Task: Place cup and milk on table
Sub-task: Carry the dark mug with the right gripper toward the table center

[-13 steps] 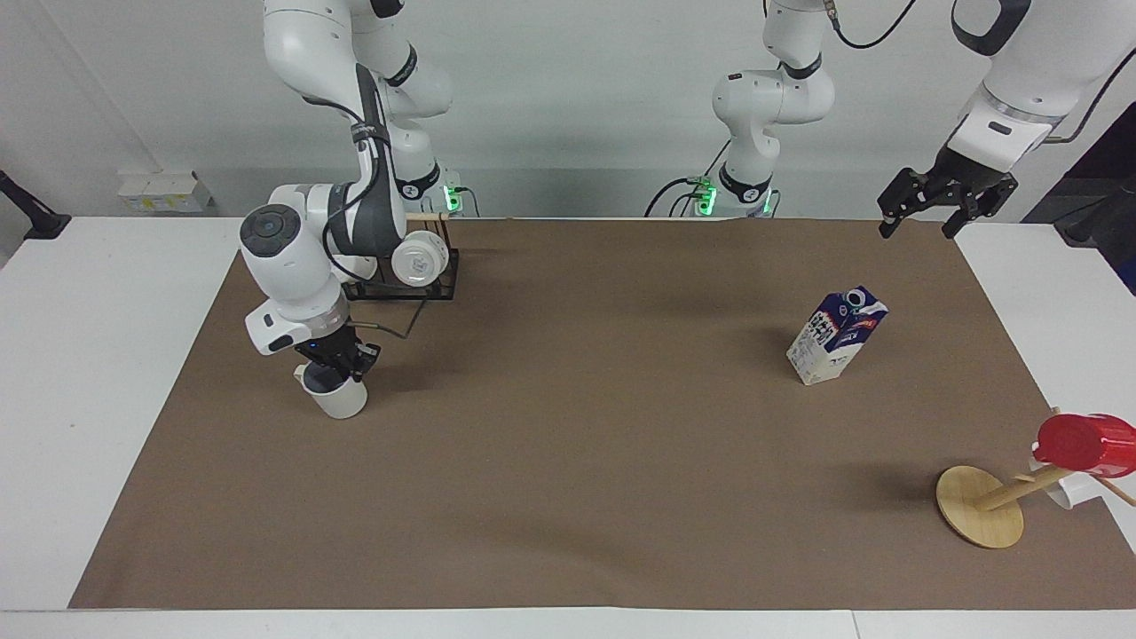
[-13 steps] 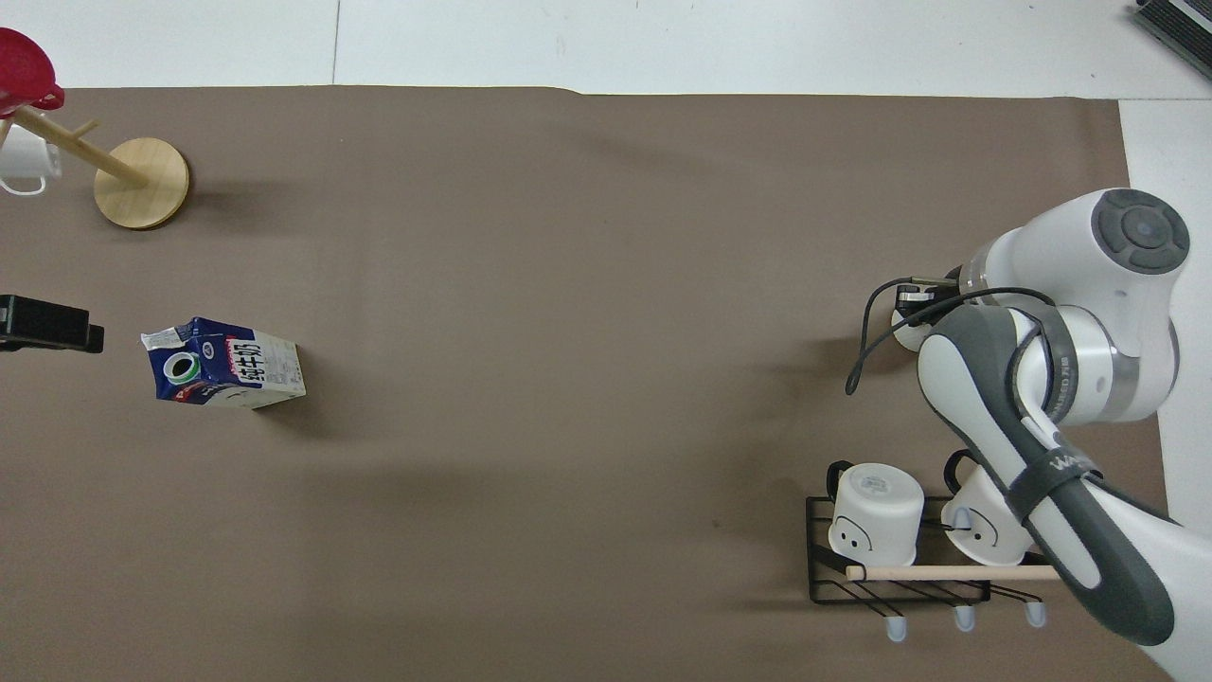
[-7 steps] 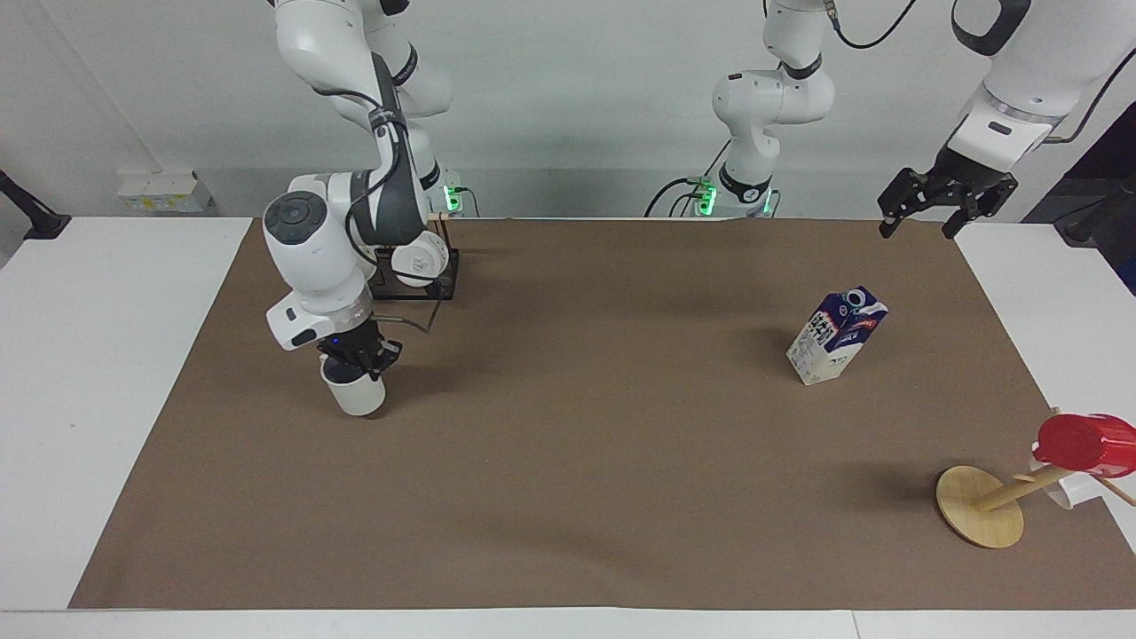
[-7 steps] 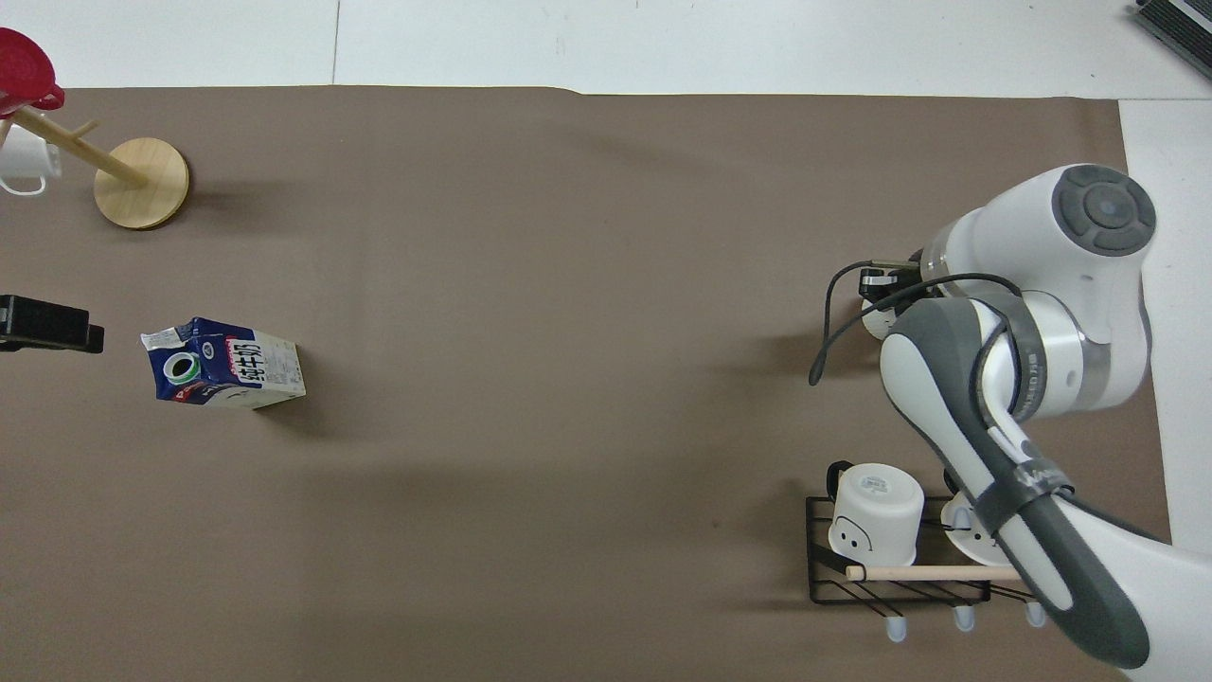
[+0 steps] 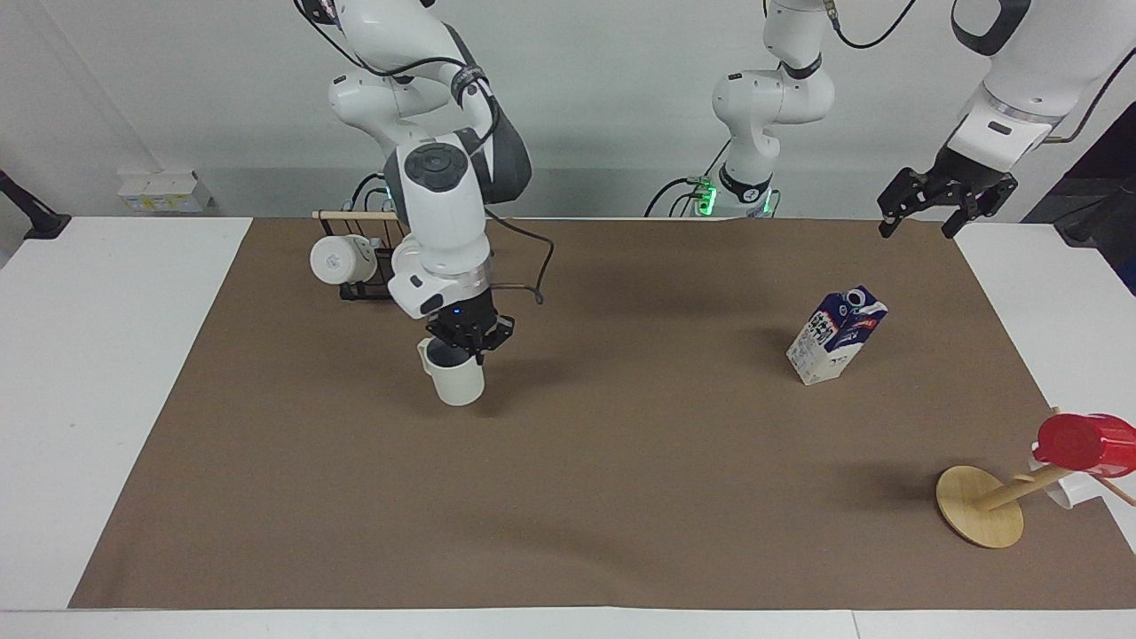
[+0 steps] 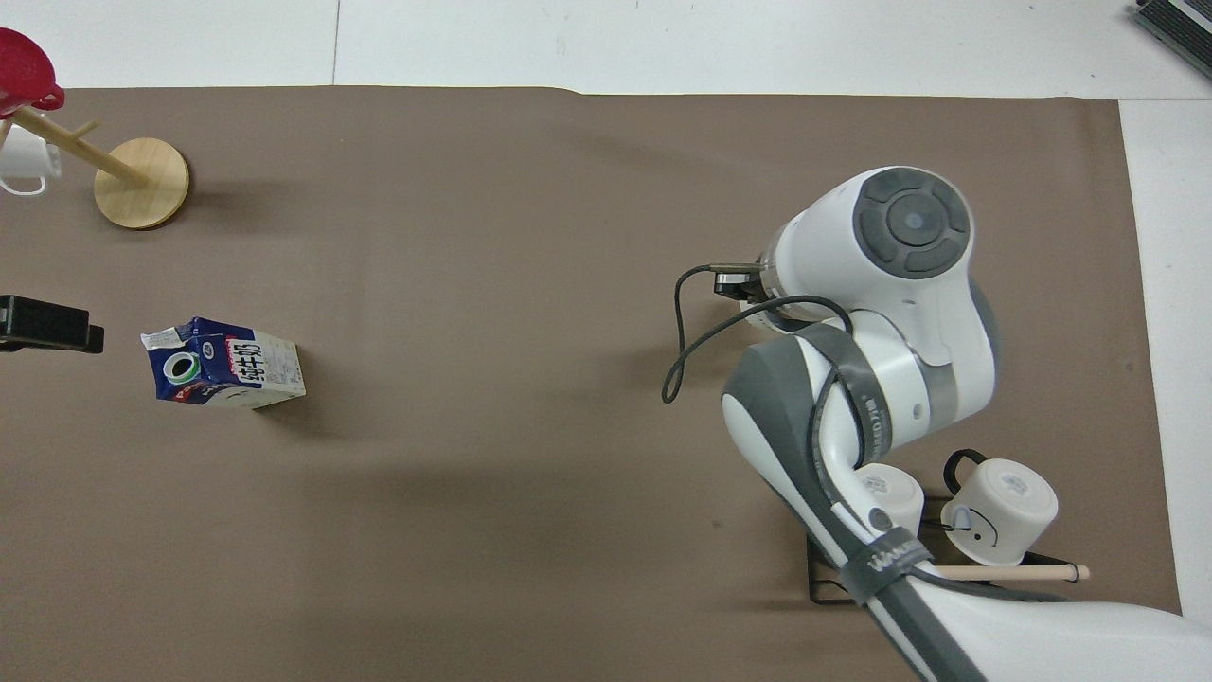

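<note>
Right gripper (image 5: 465, 342) clamped on cup (image 5: 456, 376) rim, cup beneath it over mat; left gripper (image 5: 944, 201) open, empty, waiting above milk (image 5: 837, 335)

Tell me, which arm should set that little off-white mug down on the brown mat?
The right one. Its pincer already grips the rim of the small off-white mug, just over the brown mat. The left pincer waits open, up over the mat's corner near the blue-and-white milk carton.

Qty, by type:
- Arms: 2
- Cup (image 5: 455, 379): 1
- White mugs: 3 — 2 on rack (image 6: 1002, 502) (image 6: 890, 488), 1 on wooden stand (image 6: 21, 159)
- Red cup (image 5: 1084, 444): 1
- Milk (image 5: 837, 335): 1
- Wire rack (image 5: 362, 289): 1
- Stand (image 5: 981, 506): 1
- Mat (image 5: 621, 461): 1
</note>
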You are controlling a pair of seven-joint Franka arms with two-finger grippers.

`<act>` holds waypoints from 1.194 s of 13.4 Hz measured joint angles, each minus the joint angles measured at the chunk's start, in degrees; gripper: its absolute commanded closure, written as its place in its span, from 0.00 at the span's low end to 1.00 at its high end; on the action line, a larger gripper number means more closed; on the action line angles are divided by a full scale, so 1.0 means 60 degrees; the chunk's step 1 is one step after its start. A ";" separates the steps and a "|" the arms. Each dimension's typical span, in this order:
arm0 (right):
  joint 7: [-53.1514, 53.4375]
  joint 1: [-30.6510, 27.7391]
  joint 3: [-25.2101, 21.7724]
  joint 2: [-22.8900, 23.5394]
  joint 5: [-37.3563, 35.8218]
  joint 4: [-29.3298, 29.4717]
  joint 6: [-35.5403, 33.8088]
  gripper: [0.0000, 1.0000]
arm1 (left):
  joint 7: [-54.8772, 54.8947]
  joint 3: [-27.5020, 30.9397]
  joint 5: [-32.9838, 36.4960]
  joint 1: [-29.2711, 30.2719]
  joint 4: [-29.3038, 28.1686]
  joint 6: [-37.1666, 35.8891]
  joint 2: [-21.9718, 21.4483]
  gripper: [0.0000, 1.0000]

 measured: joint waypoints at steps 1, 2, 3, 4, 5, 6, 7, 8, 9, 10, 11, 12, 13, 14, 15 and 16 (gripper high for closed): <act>0.0267 0.0255 0.0000 0.0127 0.0001 0.0061 0.0000 1.00 | 0.0000 0.0000 0.0000 0.0000 0.0000 0.0000 0.0000 0.00; 0.0546 0.0512 0.0001 0.0249 0.0001 0.0105 0.0001 1.00 | 0.0000 0.0000 0.0000 0.0000 0.0000 -0.0001 0.0000 0.00; 0.0799 0.0755 0.0002 0.0351 0.0001 0.0135 0.0002 1.00 | 0.0000 0.0000 0.0000 0.0000 0.0000 -0.0001 0.0000 0.00; 0.0943 0.0953 0.0005 0.0420 0.0008 0.0155 0.0002 1.00 | 0.0000 0.0000 0.0000 0.0000 0.0000 -0.0002 0.0000 0.00; 0.1071 0.1147 0.0005 0.0477 0.0012 0.0177 0.0002 1.00 | 0.0000 0.0000 0.0000 0.0000 0.0000 -0.0003 0.0000 0.00; 0.1257 0.1311 0.0006 0.0525 0.0012 0.0186 0.0002 1.00 | 0.0000 0.0000 0.0000 0.0000 0.0000 -0.0003 0.0000 0.00; 0.1408 0.1414 0.0011 0.0575 0.0012 0.0188 0.0002 1.00 | 0.0000 0.0000 0.0000 0.0000 0.0000 -0.0003 0.0000 0.00; 0.1457 0.1485 0.0020 0.0642 0.0014 0.0189 0.0003 1.00 | 0.0000 0.0000 0.0000 0.0000 0.0000 -0.0004 0.0000 0.00; 0.1476 0.1559 0.0049 0.0707 0.0016 0.0191 0.0005 1.00 | 0.0000 0.0000 0.0000 0.0000 0.0000 -0.0004 0.0000 0.00; 0.1500 0.1640 0.0081 0.0775 0.0016 0.0190 0.0005 1.00 | 0.0000 0.0000 0.0000 0.0000 0.0000 -0.0004 0.0000 0.00; 0.1523 0.1720 0.0120 0.0858 0.0015 0.0190 0.0005 1.00 | 0.0000 0.0000 0.0000 0.0000 0.0000 -0.0005 0.0000 0.00; 0.1531 0.1774 0.0169 0.0940 0.0016 0.0191 0.0013 1.00 | 0.0000 0.0000 0.0000 0.0000 0.0000 -0.0006 0.0000 0.00; 0.1531 0.1781 0.0257 0.1013 0.0016 0.0189 0.0039 1.00 | 0.0000 0.0000 0.0000 0.0000 0.0000 -0.0006 0.0000 0.00; 0.1531 0.1781 0.0310 0.1082 0.0015 0.0184 0.0064 0.97 | 0.0000 0.0000 0.0000 0.0000 0.0000 -0.0007 0.0000 0.00; 0.1531 0.1781 0.0330 0.1139 0.0015 0.0174 0.0075 0.74 | 0.0000 0.0000 0.0000 0.0000 0.0000 -0.0007 0.0000 0.00; 0.1530 0.1781 0.0333 0.1168 0.0015 0.0171 0.0075 0.01 | 0.0000 0.0000 0.0000 0.0000 0.0000 -0.0008 0.0000 0.00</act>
